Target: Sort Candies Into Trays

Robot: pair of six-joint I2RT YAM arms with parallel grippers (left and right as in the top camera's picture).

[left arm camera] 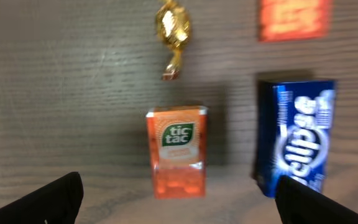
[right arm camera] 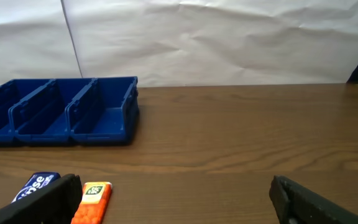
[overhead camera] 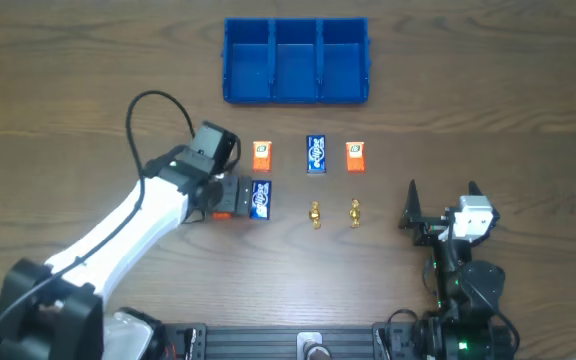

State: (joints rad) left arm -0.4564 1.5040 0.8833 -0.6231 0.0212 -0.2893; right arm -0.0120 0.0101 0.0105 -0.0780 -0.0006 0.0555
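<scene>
My left gripper (overhead camera: 228, 200) hangs open over an orange mint box (overhead camera: 226, 197), which lies between its fingers (left arm camera: 48, 199) in the left wrist view (left arm camera: 176, 151). A blue gum pack (overhead camera: 261, 198) (left arm camera: 297, 144) lies right beside that box. A gold wrapped candy (left arm camera: 171, 34) sits just beyond the box. More orange boxes (overhead camera: 261, 155) (overhead camera: 355, 156), a blue pack (overhead camera: 316, 154) and two gold candies (overhead camera: 315, 214) (overhead camera: 355, 211) lie mid-table. The blue three-compartment tray (overhead camera: 296, 62) stands at the back. My right gripper (overhead camera: 442, 195) (right arm camera: 174, 186) rests open near its base, holding nothing.
The wooden table has free room to the left and right of the candy rows and between them and the tray (right arm camera: 61, 109). A white sheet hangs behind the table's far edge. The left arm's black cable (overhead camera: 153, 100) loops above the table.
</scene>
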